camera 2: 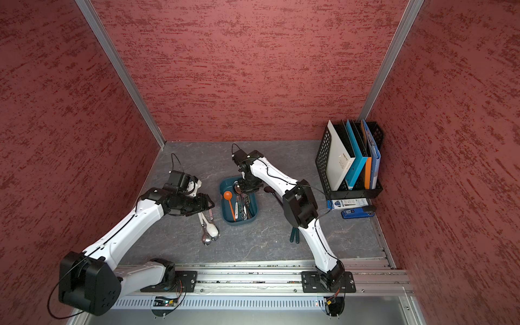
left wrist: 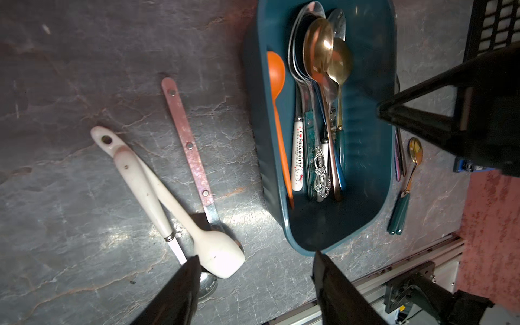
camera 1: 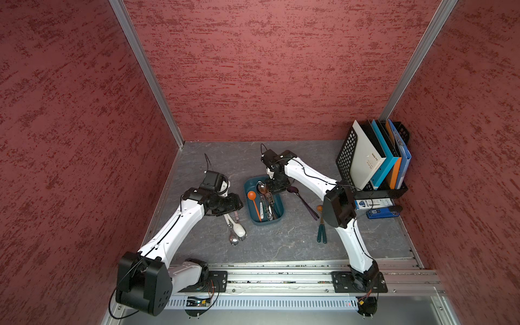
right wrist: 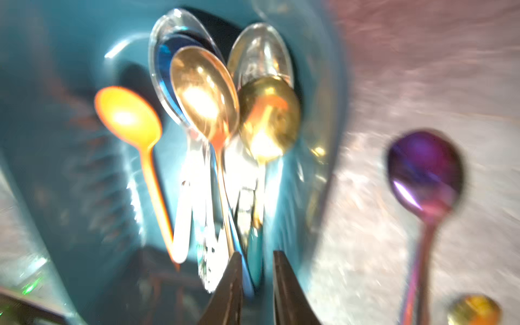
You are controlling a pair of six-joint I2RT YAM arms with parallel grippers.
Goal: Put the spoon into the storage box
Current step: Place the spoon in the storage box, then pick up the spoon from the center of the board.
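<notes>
The spoon (right wrist: 268, 118), gold-bowled with a teal handle, lies inside the storage box (camera 1: 266, 222), on the right of the other spoons (left wrist: 315, 56) there. Our right hand (right wrist: 256, 254) hangs low over the box, its jaws parted a little to either side of the teal handle. Blur hides any contact, but we judge it released. We should widen the jaws fully, then lift straight up, so that no fingertip drags a handle over the rim. Our left hand (left wrist: 257, 254) is spread wide and empty above the bench (left wrist: 70, 84), near the white spoon (left wrist: 219, 256) left of the box.
</notes>
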